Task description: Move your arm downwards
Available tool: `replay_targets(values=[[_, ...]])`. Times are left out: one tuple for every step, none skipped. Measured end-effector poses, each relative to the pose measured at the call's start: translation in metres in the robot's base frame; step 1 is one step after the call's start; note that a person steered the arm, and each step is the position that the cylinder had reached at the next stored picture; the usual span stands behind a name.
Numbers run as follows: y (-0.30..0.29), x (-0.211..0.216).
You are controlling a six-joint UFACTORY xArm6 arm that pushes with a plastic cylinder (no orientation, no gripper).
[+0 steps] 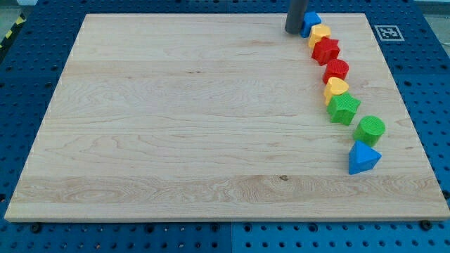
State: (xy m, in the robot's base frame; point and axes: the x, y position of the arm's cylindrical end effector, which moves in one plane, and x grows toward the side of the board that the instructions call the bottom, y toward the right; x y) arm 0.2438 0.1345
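My tip (294, 31), the lower end of the straight dark rod end effector, stands upright near the wooden desk's (176, 126) top edge, holding nothing, touching the small blue block (311, 22) heading a curved block row.

Block chain (340, 90) lines the view's right; board (176, 119) leftward lies open.

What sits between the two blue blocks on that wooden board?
In the camera view, six blocks curve from the top blue block to the lower blue block: yellow, red, red, yellow, green, green.
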Motion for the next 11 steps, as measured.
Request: replay_targets(values=[[-0.009, 0.0], [-0.051, 0.0], [-0.105, 0.002], [-0.157, 0.006], [-0.159, 0.006], [-0.159, 0.006], [-0.159, 0.014], [-0.159, 0.041], [-0.145, 0.091], [-0.12, 0.15], [-0.094, 0.212]])
